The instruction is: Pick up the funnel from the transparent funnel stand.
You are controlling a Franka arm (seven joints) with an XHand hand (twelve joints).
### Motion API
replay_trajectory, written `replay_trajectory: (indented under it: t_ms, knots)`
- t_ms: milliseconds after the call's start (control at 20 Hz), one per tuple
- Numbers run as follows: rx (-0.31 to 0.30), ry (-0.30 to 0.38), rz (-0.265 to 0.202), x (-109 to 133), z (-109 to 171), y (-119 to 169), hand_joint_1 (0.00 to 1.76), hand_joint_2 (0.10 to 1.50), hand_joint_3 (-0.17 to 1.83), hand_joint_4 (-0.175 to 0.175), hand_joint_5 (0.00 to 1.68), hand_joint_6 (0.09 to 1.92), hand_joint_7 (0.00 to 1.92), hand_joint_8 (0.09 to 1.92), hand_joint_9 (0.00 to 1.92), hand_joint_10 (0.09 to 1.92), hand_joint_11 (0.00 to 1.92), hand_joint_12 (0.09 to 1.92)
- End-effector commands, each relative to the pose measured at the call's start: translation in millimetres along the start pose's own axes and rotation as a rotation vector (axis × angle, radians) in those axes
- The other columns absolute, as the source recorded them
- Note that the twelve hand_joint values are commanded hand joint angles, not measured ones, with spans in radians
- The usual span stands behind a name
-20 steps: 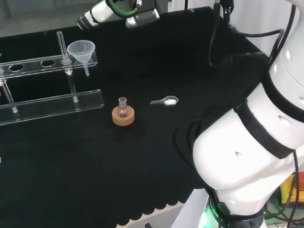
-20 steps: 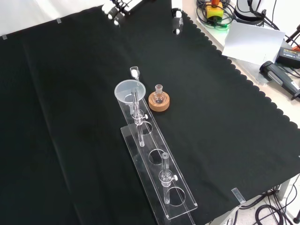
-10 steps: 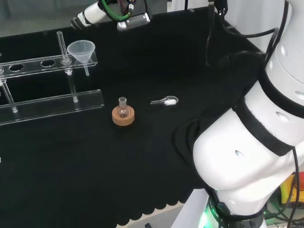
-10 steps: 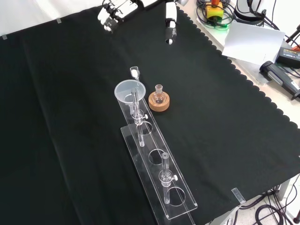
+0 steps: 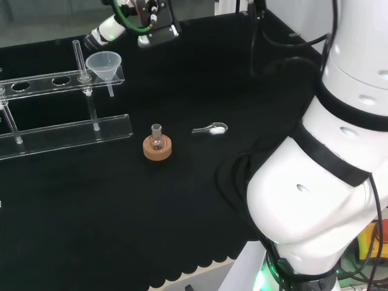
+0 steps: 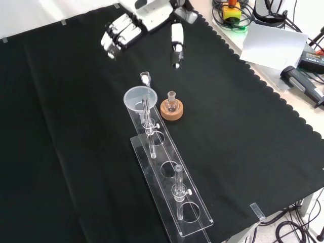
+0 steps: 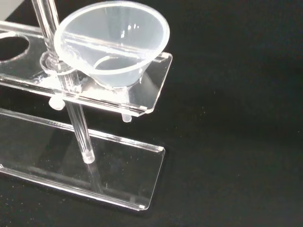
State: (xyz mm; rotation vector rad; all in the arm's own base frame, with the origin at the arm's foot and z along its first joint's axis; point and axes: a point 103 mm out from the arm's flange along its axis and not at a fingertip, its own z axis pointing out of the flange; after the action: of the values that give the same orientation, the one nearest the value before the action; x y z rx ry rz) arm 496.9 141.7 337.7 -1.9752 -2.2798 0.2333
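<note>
Clear plastic funnel is seated in the stand; beyond it, seen from the front, the hand is spread wide, holding nothing.

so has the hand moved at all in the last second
Yes. In the front view the hand has come down from the top edge toward the funnel, which sits unmoved in the stand, fingers straight.
</note>
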Motion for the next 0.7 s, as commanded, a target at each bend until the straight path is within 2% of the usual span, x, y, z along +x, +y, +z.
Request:
replay_trajectory:
  t_ms: [50,250,450,550,700]
  knots:
    - [0.066,-0.036,-0.001,12.4,15.8,13.9,0.36,0.65,0.01,-0.093,0.00,0.09,0.10,0.31,0.00,0.45,0.00,0.43]
    - [0.127,-0.043,-0.005,16.7,28.3,19.5,0.36,0.65,0.00,-0.094,0.00,0.09,0.01,0.39,0.00,0.36,0.00,0.48]
    - [0.166,-0.058,-0.009,19.5,37.8,23.3,0.37,0.65,0.00,-0.088,0.00,0.09,0.00,0.18,0.00,0.09,0.00,0.46]
    - [0.172,-0.067,-0.016,21.8,42.3,24.2,0.37,0.65,0.00,-0.088,0.00,0.09,0.00,0.11,0.00,0.09,0.00,0.42]
    - [0.186,-0.067,-0.026,25.6,47.2,24.5,0.37,0.65,0.00,-0.091,0.00,0.09,0.00,0.10,0.00,0.09,0.00,0.38]
